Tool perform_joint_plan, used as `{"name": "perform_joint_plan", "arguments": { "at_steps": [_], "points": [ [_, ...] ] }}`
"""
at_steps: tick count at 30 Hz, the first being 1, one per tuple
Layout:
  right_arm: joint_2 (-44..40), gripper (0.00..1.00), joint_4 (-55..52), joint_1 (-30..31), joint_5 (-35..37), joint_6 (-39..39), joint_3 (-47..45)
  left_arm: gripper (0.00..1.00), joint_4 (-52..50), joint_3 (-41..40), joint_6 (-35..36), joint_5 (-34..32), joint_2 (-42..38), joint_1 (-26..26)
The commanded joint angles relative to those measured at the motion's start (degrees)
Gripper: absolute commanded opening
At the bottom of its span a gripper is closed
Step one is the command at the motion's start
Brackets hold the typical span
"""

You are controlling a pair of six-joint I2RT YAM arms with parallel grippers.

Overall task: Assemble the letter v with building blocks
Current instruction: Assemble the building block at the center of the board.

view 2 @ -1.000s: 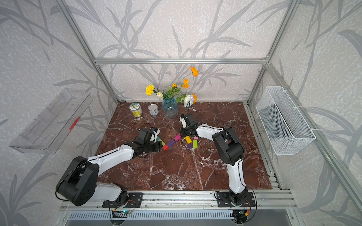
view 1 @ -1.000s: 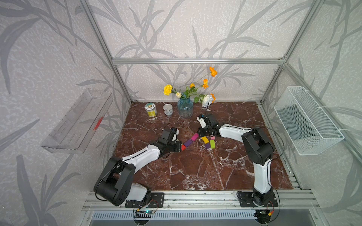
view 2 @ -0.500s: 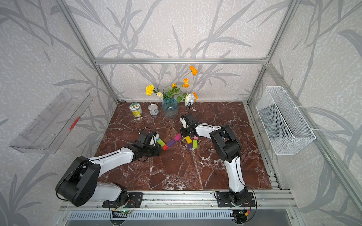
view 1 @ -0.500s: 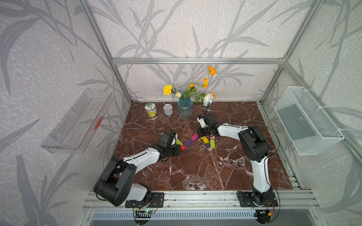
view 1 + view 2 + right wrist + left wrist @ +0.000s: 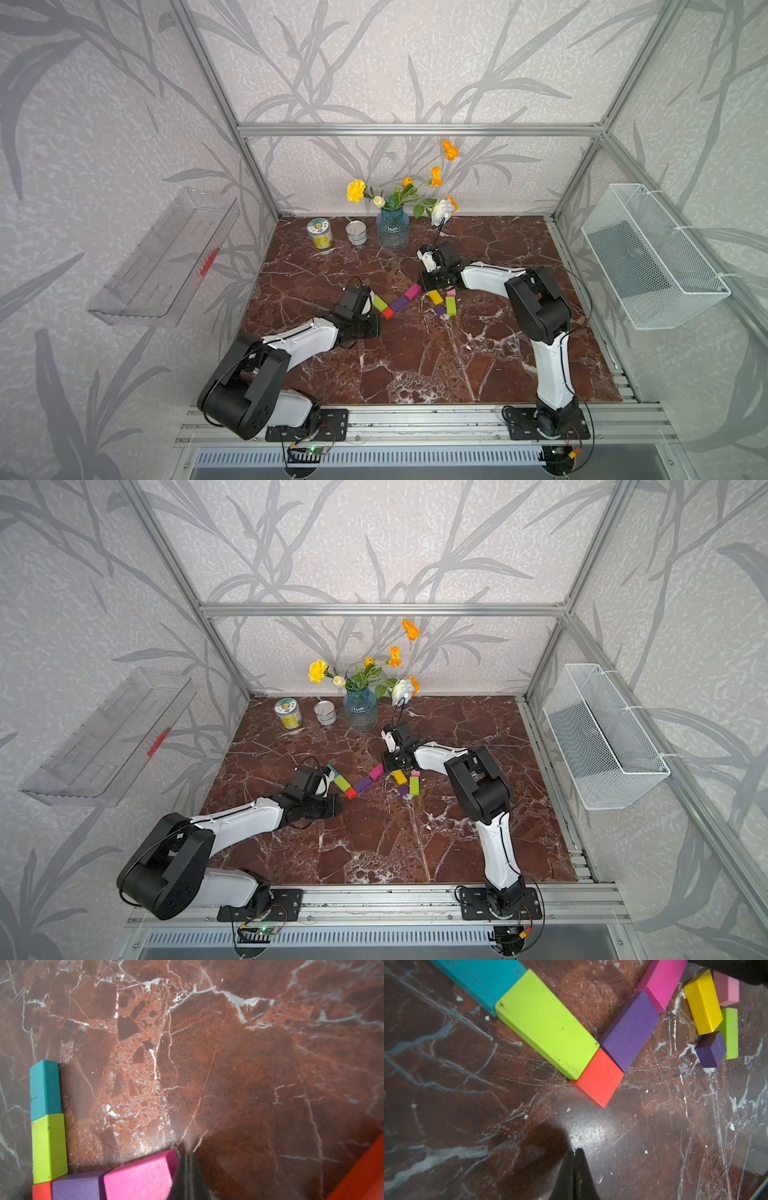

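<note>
a letter v lies flat on the red marble table (image 5: 415,365), near its middle. a red cube (image 5: 600,1078) forms the point. one stroke runs from it through a lime green block (image 5: 548,1024) to a teal block (image 5: 481,980), end to end and touching. the other stroke runs through a purple block (image 5: 631,1030) to a magenta block (image 5: 662,980), which seems to sit slightly out of line with the purple one. just beside that second stroke, outside the v, four spare pieces huddle: a yellow block (image 5: 703,1001), a pink block (image 5: 726,989), a second lime green block (image 5: 730,1032) and a purple cube (image 5: 711,1051). the left hand (image 5: 574,1153) is pressed together and empty, low over bare table just short of the red cube and apart from it. the right hand (image 5: 188,1159) is also pressed together and empty, its tips right at the outer end of the magenta block; whether they touch it cannot be told. the letter looks essentially built, with both strokes in place. what seems left is at most a small nudge to straighten the magenta end, then drawing both arms clear.
</note>
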Motion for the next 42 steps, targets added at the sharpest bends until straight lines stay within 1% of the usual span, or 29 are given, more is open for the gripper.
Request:
{"name": "perform_joint_plan", "arguments": {
  "at_steps": [1,12,42],
  "points": [
    [0.39,0.0,0.11,-0.22,-0.7,0.15,-0.12,0.0,0.42,-0.47,-0.34,-0.54,0.14,-0.03],
    [0.06,0.0,0.74,-0.17,-1.1,0.51,-1.21,0.0,1.22,-0.22,-0.47,-0.16,2.17,-0.03],
    [-0.59,0.0,1.53,-0.21,-1.98,1.07,-3.29,0.0,1.48,0.66,-0.17,0.3,4.66,-0.02]
  ]
}}
